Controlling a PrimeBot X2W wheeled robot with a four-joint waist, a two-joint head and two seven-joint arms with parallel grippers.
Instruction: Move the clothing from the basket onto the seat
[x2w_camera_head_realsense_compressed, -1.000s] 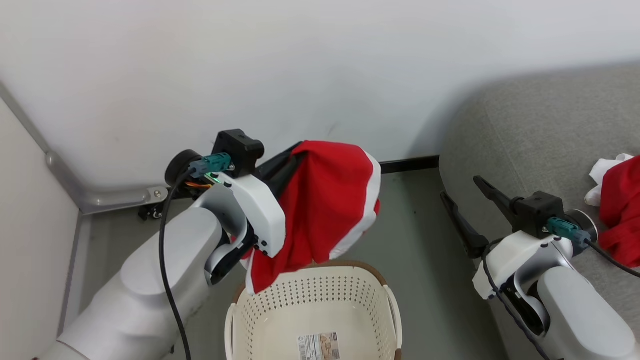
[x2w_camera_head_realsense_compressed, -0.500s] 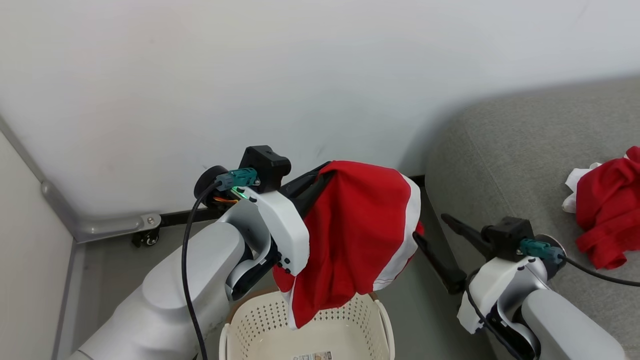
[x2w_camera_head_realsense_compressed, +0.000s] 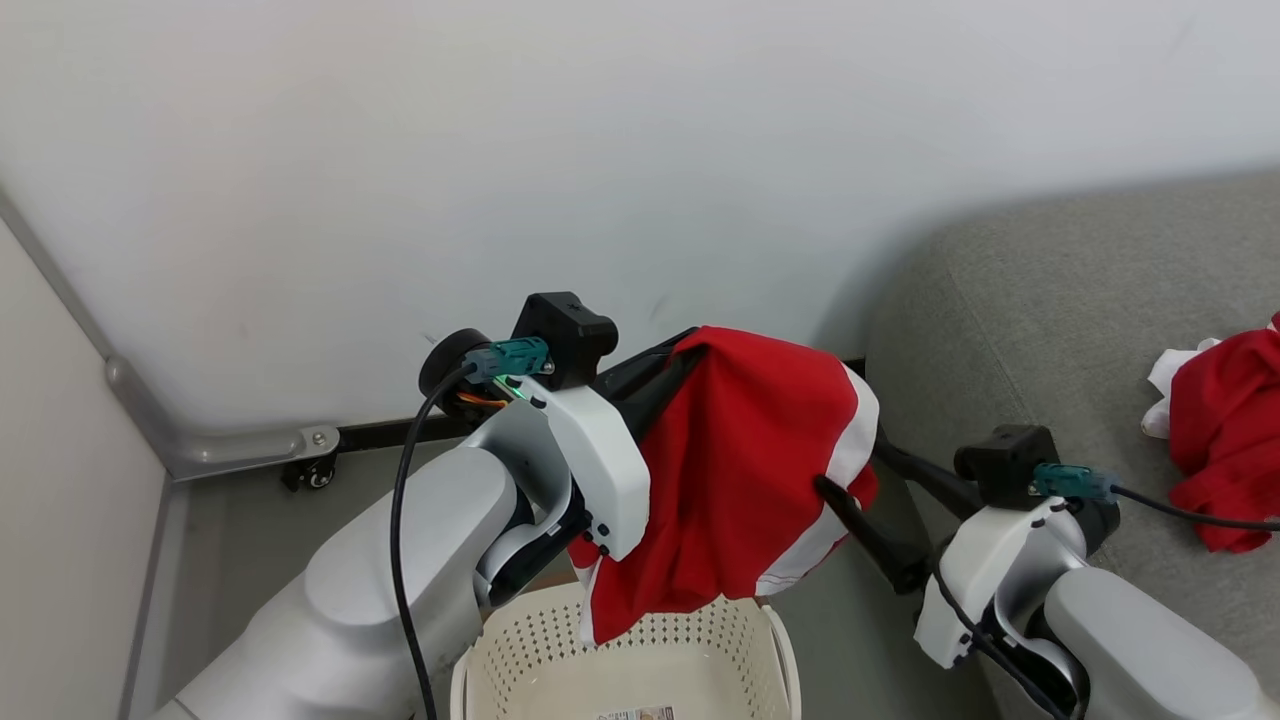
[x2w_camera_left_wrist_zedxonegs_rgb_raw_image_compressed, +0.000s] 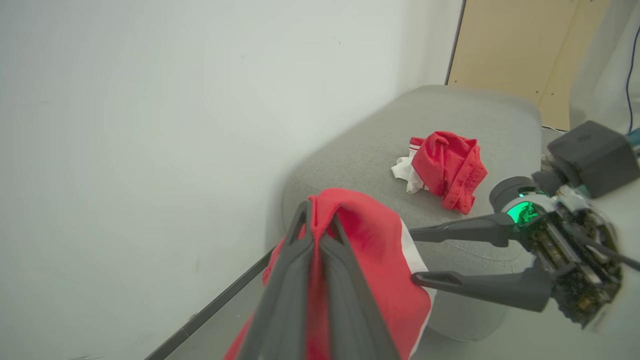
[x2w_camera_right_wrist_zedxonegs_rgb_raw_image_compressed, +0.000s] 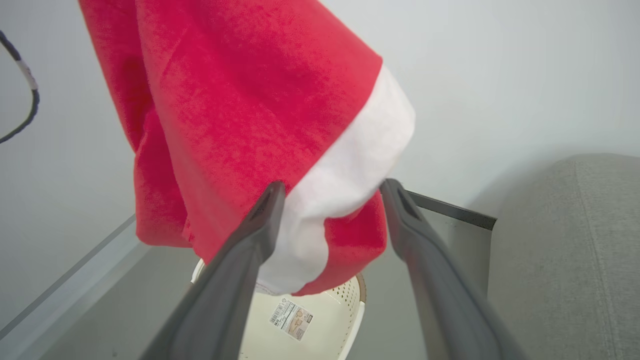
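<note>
Above the basket (x2w_camera_head_realsense_compressed: 730, 650), over its 12 o'clock rim, a red garment (x2w_camera_head_realsense_compressed: 740, 490) with a white band hangs clear of the perforated walls. It is draped over the left pincer (x2w_camera_left_wrist_zedxonegs_rgb_raw_image_compressed: 317, 215), whose two dark fingers are clenched together on a fold at the top of the cloth. The rest falls in loose folds toward the basket's mouth.

The right pincer (x2w_camera_right_wrist_zedxonegs_rgb_raw_image_compressed: 334, 186) points in from 3 o'clock with its fingers spread wide, released and gripping nothing. The garment's white-banded edge lies between them; in the head view one finger shows in front of the cloth and the other passes behind it. I cannot tell whether either finger presses the fabric.

A printed label (x2w_camera_right_wrist_zedxonegs_rgb_raw_image_compressed: 291, 319) lies on the basket's floor.

At 3 o'clock in the head view, the grey seat (x2w_camera_head_realsense_compressed: 1050, 330) stands against the white wall (x2w_camera_head_realsense_compressed: 600, 150), just beside the basket. On its cushion a second red garment (x2w_camera_left_wrist_zedxonegs_rgb_raw_image_compressed: 450, 162) with white trim lies crumpled, well apart from the basket. A dark skirting strip (x2w_camera_head_realsense_compressed: 380, 432) runs along the foot of the wall. In the left wrist view a beige panel (x2w_camera_left_wrist_zedxonegs_rgb_raw_image_compressed: 505, 45) stands beyond the seat at 1 o'clock.
</note>
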